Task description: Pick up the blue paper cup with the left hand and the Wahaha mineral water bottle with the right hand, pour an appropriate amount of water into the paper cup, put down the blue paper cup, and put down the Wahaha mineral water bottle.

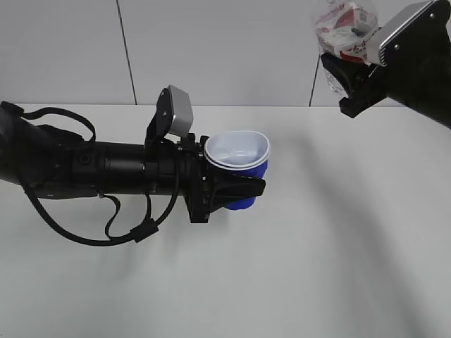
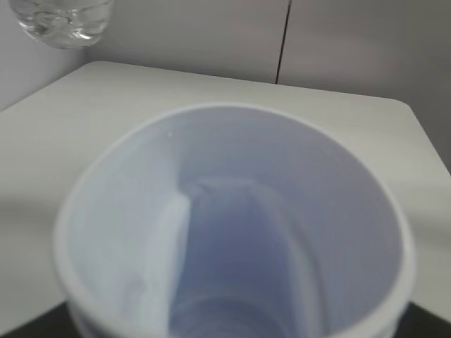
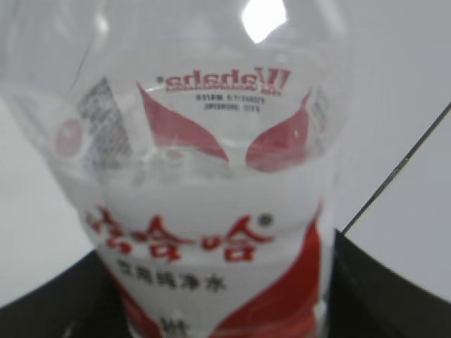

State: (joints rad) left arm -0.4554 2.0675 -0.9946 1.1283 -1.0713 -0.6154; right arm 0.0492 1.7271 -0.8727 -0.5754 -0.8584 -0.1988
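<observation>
A: Left end effector (image 1: 236, 190) clamped on small deep-blue paper cup (image 1: 238, 163), mouth up, above white bench (image 1: 338, 267).

B: Right end effector (image 1: 350, 77) gripping clear red-labelled Wahaha bottle (image 1: 343, 28), raised well apart, ready for pouring.

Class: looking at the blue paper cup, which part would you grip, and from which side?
Grip the blue paper cup round its tapered wall just under the rim, from the side: it stands upright and open-topped. The left gripper holds it so.

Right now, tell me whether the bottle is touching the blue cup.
Apart. The exterior view shows the Wahaha mineral water bottle held high at upper right, with bare wall and table between it and the blue paper cup.
</observation>
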